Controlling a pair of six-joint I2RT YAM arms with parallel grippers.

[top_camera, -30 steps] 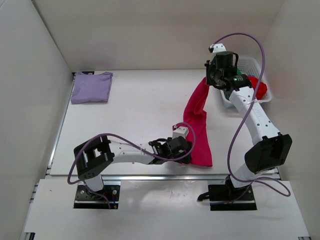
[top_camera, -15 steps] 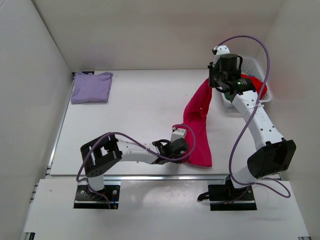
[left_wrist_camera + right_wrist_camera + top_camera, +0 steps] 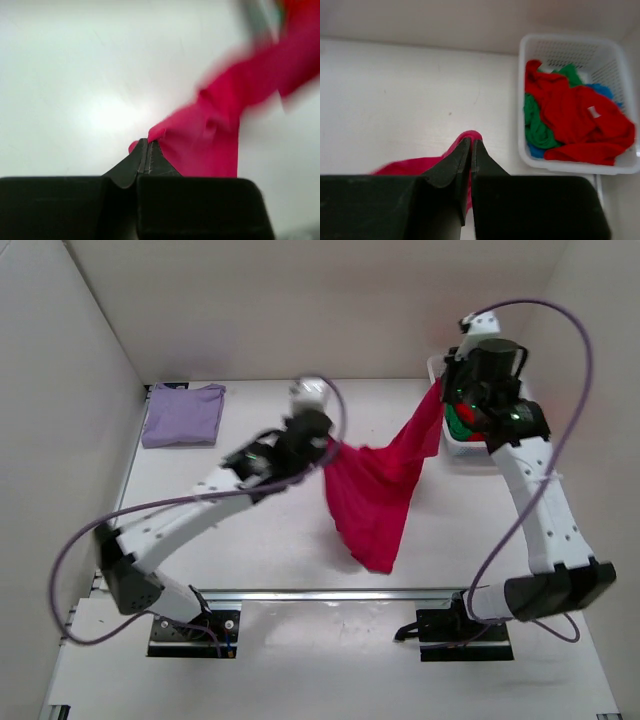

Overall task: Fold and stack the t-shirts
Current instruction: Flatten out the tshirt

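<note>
Surface: one flat white table [image 3: 250, 530], enclosed by plain white walls [image 3: 300, 310] on three sides. Landmark: one white plastic lattice basket [image 3: 522, 100], standing at the table's far right corner. Item 1: magenta-pink t-shirt [image 3: 375, 490], one in number, plain soft cloth, hung in the air to the left of the basket and stretched between both arms. Its upper edge sags between the two grip points and its body hangs down to a loose point towards the near edge. Left gripper [image 3: 148, 145], one, well to the left of the basket, fingers pinched together on a bunched corner of this shirt. Right gripper [image 3: 471, 142], one, just beside the basket's left wall and above it, fingers likewise pressed closed on a fold of the same shirt. Item 2: lavender t-shirt [image 3: 183, 415], one, folded into a flat square, lying on the table far to the left of the basket, near the far left corner. Item 3: red t-shirt [image 3: 575, 125], crumpled inside the basket, uppermost. Item 4: green t-shirt [image 3: 535, 122], inside the basket, at its left side and partly under the red. Item 5: blue cloth [image 3: 605, 91], inside the basket, mostly hidden; kind of garment cannot be told.
</note>
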